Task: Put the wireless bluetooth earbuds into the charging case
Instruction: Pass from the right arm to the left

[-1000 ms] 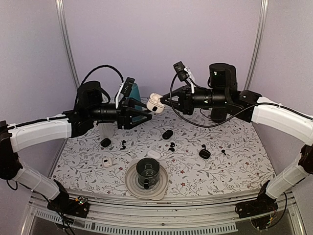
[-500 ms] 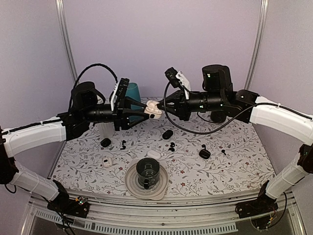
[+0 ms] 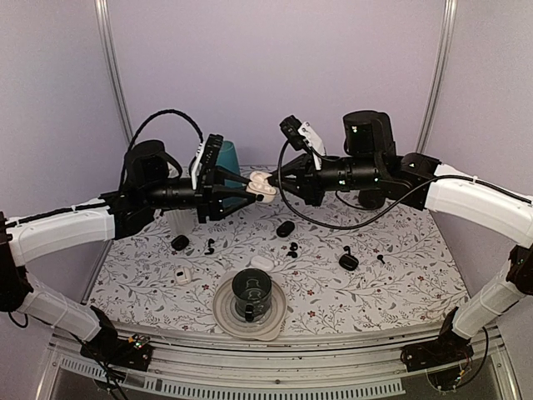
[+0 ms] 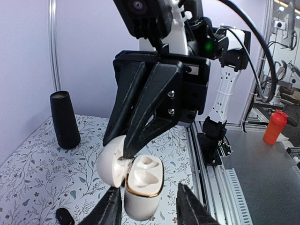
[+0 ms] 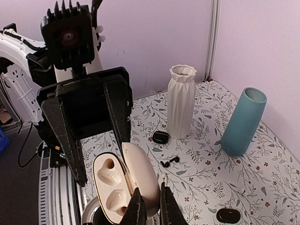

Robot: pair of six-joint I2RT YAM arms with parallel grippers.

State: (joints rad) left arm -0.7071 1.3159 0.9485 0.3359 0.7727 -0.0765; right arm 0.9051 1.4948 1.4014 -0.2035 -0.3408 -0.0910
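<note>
An open cream charging case (image 3: 263, 185) with a gold rim hangs in mid-air above the back of the table, both sockets empty. My right gripper (image 5: 151, 211) is shut on its lid (image 5: 140, 178). My left gripper (image 4: 149, 211) is open, one finger on each side of the case body (image 4: 143, 187), with a gap at the right finger. In the top view my left gripper (image 3: 243, 188) and my right gripper (image 3: 273, 178) meet at the case. Tiny black earbuds lie on the table: a pair at the left, also in the right wrist view (image 5: 169, 161), and a pair (image 3: 291, 249) in the middle.
Black pebble cases (image 3: 180, 242) (image 3: 286, 227) (image 3: 348, 262) and small white cases (image 3: 182, 276) (image 3: 261, 262) lie on the flowered table. A black cup on a plate (image 3: 251, 292) stands at the front. A teal vase (image 5: 243, 122), a white vase (image 5: 182, 101) and a black cone vase (image 4: 64, 119) stand at the back.
My right gripper has moved slightly left and down. My left gripper stayed around the case that my right gripper holds. Hardly any motion over the last half second.
</note>
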